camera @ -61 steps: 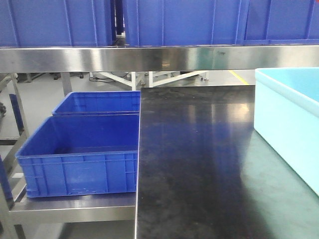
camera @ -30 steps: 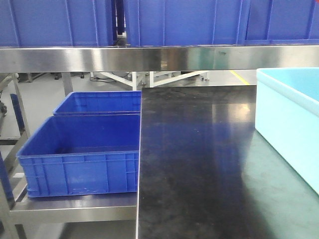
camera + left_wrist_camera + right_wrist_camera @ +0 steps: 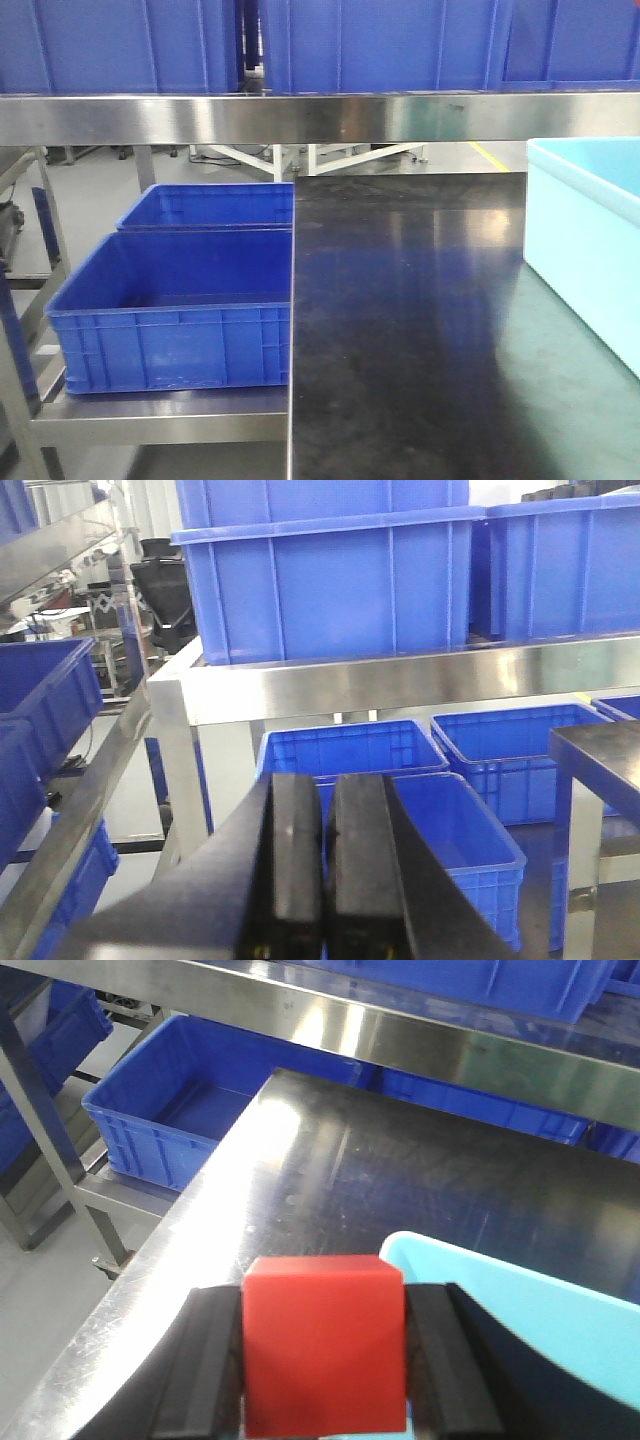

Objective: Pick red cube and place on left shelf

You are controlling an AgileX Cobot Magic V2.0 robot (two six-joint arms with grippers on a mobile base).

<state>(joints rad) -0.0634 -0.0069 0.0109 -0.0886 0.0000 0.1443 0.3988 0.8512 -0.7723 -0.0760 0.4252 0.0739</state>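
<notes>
My right gripper (image 3: 325, 1345) is shut on the red cube (image 3: 325, 1340), holding it above the near edge of the dark table (image 3: 420, 1190) and the rim of a light blue bin (image 3: 520, 1300). My left gripper (image 3: 325, 860) is shut and empty, its two black fingers pressed together, facing the steel shelf rack (image 3: 380, 680) on the left. The lower left shelf (image 3: 160, 415) carries two blue crates (image 3: 170, 310). Neither gripper nor the cube shows in the front view.
A steel upper shelf beam (image 3: 320, 118) spans the front view with blue crates (image 3: 380, 45) above it. The light blue bin (image 3: 590, 240) stands on the table's right side. A steel post (image 3: 185, 770) stands close in front of the left gripper.
The front view has shifted: the table, crates and light blue bin have moved slightly rightward in the frame. No gripper is seen in the earlier frames.
</notes>
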